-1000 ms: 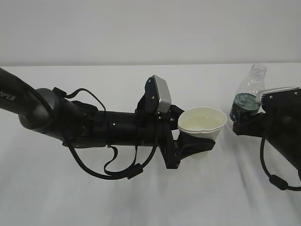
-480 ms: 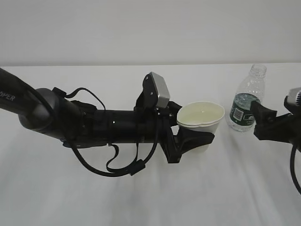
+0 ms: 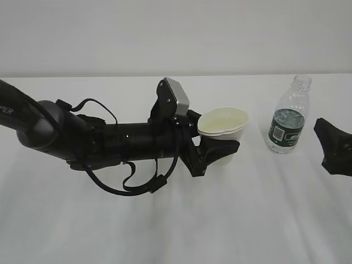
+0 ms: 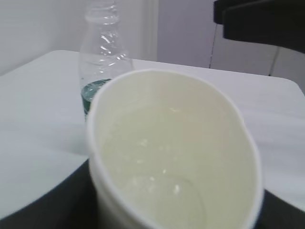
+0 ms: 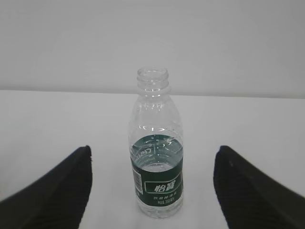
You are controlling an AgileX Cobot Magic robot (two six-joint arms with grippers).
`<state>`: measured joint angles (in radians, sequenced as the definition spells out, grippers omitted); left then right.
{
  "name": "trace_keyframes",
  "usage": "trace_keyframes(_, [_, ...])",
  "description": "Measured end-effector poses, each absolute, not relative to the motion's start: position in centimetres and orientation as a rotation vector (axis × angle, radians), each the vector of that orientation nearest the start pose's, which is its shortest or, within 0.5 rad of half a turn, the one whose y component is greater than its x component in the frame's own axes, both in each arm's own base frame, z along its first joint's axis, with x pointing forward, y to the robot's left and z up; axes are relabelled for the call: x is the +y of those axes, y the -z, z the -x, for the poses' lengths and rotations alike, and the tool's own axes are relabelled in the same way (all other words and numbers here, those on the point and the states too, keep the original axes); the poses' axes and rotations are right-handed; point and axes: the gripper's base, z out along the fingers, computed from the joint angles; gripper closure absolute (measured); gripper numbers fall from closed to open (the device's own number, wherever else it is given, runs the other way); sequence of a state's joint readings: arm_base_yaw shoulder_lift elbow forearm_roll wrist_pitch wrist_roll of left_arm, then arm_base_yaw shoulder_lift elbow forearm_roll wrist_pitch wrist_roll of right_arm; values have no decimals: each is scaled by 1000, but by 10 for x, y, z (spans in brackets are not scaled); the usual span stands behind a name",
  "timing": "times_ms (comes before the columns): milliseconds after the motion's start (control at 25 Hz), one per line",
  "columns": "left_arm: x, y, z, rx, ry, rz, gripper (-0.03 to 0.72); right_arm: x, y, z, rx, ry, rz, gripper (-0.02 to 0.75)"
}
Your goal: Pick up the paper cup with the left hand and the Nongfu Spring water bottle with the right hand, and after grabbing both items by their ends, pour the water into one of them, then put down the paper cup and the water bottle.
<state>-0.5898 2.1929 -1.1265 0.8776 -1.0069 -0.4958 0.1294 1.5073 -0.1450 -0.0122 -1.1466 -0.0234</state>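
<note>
- Cup (image 3: 222, 132): white paper, rolled rim squeezed into an oval, cream inside; holds shallow clear water (image 4: 157, 176). Clamped at its lower wall by the left end effector (image 3: 217, 151), near the table's middle.
- Left end effector: matte black fingers closed on the cup; thick black arm lies low and level over the table, with looped cables and a grey box camera (image 3: 175, 98) on top.
- Bottle (image 3: 289, 115): clear ribbed plastic, dark green label with white print, open neck. Stands upright on the table, right of the cup, well apart from it, touched by nothing.
- Right end effector (image 5: 152, 191): black, wedge-shaped fingers spread wide, empty, apart from the bottle; at the exterior view's right edge.
- Table (image 3: 247, 220): white, smooth, faintly creased cloth; open room in front and behind, far edge meets a plain wall.
</note>
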Motion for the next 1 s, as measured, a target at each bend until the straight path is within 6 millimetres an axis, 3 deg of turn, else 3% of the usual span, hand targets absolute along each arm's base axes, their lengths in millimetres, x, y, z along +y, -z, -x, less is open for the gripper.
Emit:
trace_keyframes(720, [-210, -119, -372, 1582, 812, -883, 238, 31, -166, -199, 1671, -107, 185, 143])
trace_keyframes(1000, [-186, -112, -378, 1631, 778, -834, 238, 31, -161, -200, 1697, -107, 187, 143])
